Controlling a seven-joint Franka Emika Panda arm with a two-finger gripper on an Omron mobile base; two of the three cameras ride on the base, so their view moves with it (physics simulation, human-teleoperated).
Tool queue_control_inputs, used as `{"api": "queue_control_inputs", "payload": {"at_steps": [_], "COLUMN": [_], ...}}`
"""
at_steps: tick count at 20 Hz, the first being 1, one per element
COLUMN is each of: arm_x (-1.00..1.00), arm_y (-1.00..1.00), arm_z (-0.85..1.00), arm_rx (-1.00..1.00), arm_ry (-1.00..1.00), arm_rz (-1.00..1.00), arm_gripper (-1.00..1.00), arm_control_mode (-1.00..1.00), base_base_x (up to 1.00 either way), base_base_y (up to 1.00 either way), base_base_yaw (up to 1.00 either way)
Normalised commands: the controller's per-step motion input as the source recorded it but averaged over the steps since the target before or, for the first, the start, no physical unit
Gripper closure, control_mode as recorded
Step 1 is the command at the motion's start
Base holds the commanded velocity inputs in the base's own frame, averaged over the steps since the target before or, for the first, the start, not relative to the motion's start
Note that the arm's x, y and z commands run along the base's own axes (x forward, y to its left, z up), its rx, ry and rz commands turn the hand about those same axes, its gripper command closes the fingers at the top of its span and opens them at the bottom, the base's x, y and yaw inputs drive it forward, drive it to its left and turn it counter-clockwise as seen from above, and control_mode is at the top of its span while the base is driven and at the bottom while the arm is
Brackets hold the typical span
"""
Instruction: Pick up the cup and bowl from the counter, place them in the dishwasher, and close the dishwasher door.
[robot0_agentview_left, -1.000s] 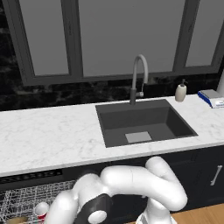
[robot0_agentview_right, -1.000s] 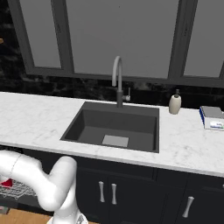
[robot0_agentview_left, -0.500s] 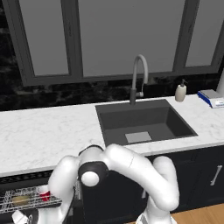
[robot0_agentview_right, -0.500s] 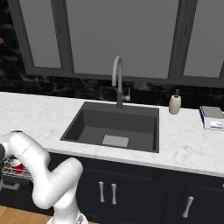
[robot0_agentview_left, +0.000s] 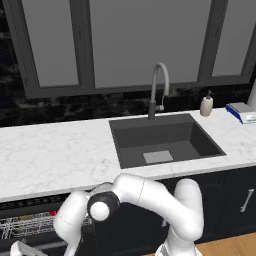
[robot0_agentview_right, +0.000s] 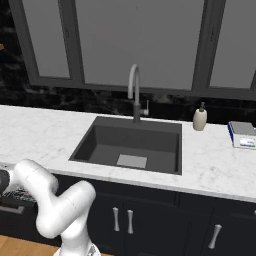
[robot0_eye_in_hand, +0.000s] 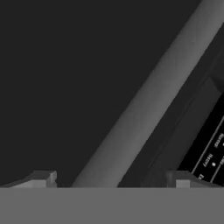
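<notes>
My fingers (robot0_eye_in_hand: 111, 181) wide open, hold nothing. Arm low by dishwasher (robot0_agentview_left: 30, 225). Red cup (robot0_agentview_left: 53, 213) peeks from rack, likely put there. Can't see bowl. Surface (robot0_agentview_left: 55, 155) bare. Door (robot0_eye_in_hand: 65, 87) close ahead, ready for push.

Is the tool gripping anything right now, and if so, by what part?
Nothing is held. In the hand view the tool stands open, its fingertips wide apart, facing the dark dishwasher door with nothing clamped between them.
</notes>
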Motion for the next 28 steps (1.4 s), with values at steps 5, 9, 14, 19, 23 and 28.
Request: {"api": "queue_control_inputs", "payload": {"at_steps": [5,9,14,19,23,28], "arm_x": [0.87,0.93,0.81,0.72,0.60,0.78], "arm_y": [-0.10,-0.02,0.00,0.00,0.00,-0.01], "arm_z": [-0.28,-0.30,-0.23,0.16,0.10,0.00], "arm_rx": [-0.13,-0.08,-0.08,-0.04,-0.01,-0.03], "arm_ry": [-0.39,-0.39,-0.35,-0.17,-0.01,0.00], "arm_rz": [-0.28,-0.24,-0.23,-0.07,0.00,0.00], "arm_gripper": [-1.00,-1.00,-1.00,-1.00,-1.00,-1.00], "arm_control_mode": [-1.00,-1.00,-1.00,-1.00,-1.00,-1.00], "base_base_x": [0.00,0.00,0.00,0.00,0.00,0.00], "base_base_y": [0.00,0.00,0.00,0.00,0.00,0.00], "base_base_yaw": [0.00,0.00,0.00,0.00,0.00,0.00]}}
